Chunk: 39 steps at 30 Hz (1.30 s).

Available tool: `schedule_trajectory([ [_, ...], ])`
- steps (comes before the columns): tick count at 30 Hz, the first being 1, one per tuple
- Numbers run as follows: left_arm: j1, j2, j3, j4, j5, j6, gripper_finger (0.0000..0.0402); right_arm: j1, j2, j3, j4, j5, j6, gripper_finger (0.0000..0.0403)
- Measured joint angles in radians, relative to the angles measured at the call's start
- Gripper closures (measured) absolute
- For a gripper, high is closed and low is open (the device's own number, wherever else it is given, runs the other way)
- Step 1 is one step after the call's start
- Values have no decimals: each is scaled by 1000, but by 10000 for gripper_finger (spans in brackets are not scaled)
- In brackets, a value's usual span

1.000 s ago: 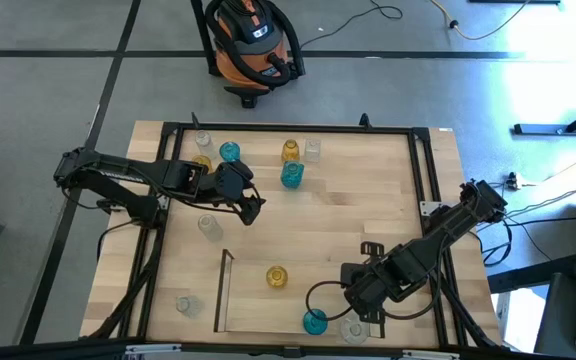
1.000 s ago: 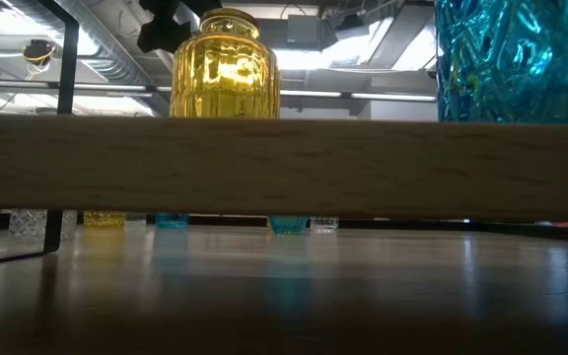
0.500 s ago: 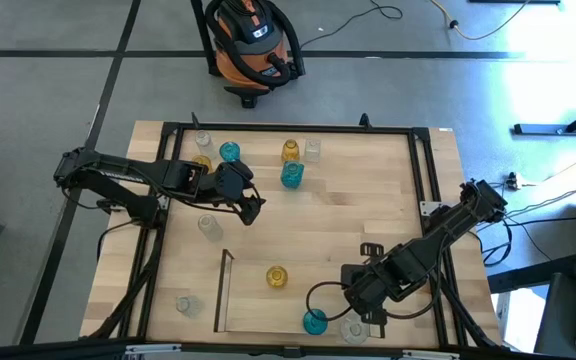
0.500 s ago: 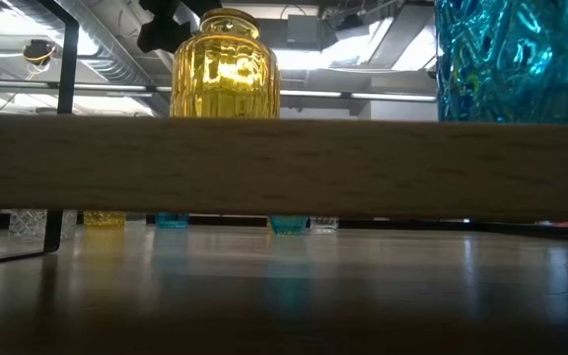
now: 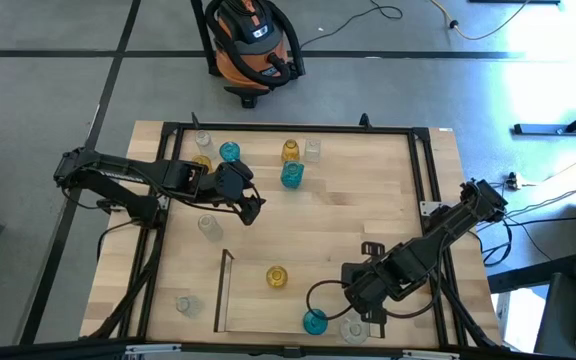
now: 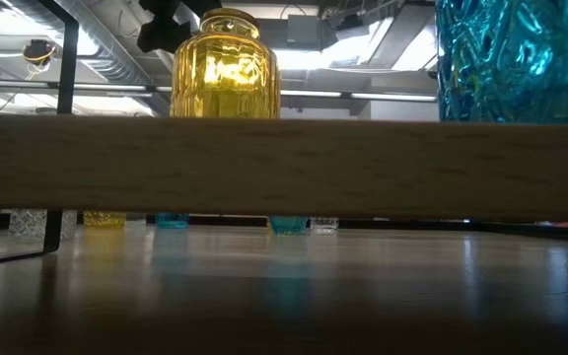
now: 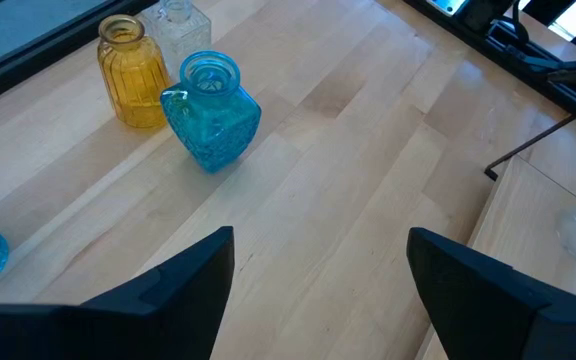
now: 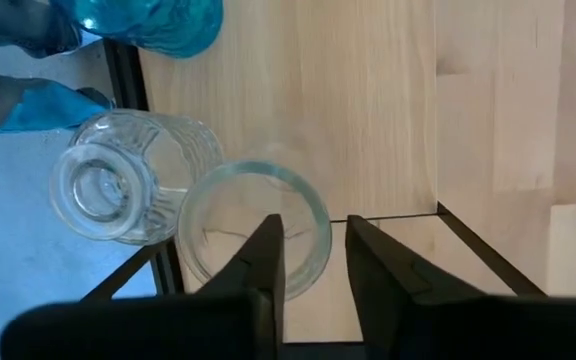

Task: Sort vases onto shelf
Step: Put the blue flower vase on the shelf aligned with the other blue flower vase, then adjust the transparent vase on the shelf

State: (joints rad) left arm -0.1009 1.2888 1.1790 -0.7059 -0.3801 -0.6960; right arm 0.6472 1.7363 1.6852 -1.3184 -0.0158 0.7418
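— Two arms at work, or only one?
— Only one busy. Reaches in from the right edge of the table (image 5: 368, 200), forearm stretched low and slanting toward the near edge, wrist turned down over the near right corner of the shelf (image 5: 268, 305).
— And the right gripper (image 8: 313, 235)?
— Points down at a clear vase (image 8: 253, 235) with a wide mouth. Narrowly parted: one finger (image 8: 264, 262) inside the mouth, the other outside, the glass wall between them. Hard to say whether either pad touches the glass.
— Anything close by?
— Yes, a second clear vase (image 8: 103, 190), narrow-necked, touching the first or very nearly so. Just beyond that, a teal vase (image 5: 314, 322), upright near the shelf's near edge. Farther in on the same shelf, well apart from those three, an amber vase (image 5: 276, 276) standing alone.
— The other arm?
— Comes in from the left edge, folded at the elbow, forearm running across toward the middle. Left gripper (image 5: 253, 208) spread wide, holding nothing, above bare wood between the far group of vases and the shelf's rail (image 5: 225, 285).
— That far group?
— Several, teal, amber and clear, loosely clustered toward the far left of the table. Nearest ahead of the waiting gripper: a squarish blue vase (image 7: 211, 112), with a ribbed yellow vase (image 7: 131, 72) just beside it.
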Motion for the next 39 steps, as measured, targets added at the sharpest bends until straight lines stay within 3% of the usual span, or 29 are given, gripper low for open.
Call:
schedule_trajectory([
  [15, 0, 0, 0, 0, 0, 0, 113, 0, 0, 99, -63, 8, 45, 331],
  [21, 0, 0, 0, 0, 0, 0, 113, 35, 0, 223, -49, 141, 88, 335],
  [28, 0, 0, 0, 0, 0, 0, 113, 158, -1, 252, 261, 193, 109, 336],
  [33, 0, 0, 0, 0, 0, 0, 113, 268, 24, 199, 437, 315, 280, 337],
  [39, 0, 0, 0, -2, 0, 0, 113, 311, 147, 196, 548, 313, 331, 383],
])
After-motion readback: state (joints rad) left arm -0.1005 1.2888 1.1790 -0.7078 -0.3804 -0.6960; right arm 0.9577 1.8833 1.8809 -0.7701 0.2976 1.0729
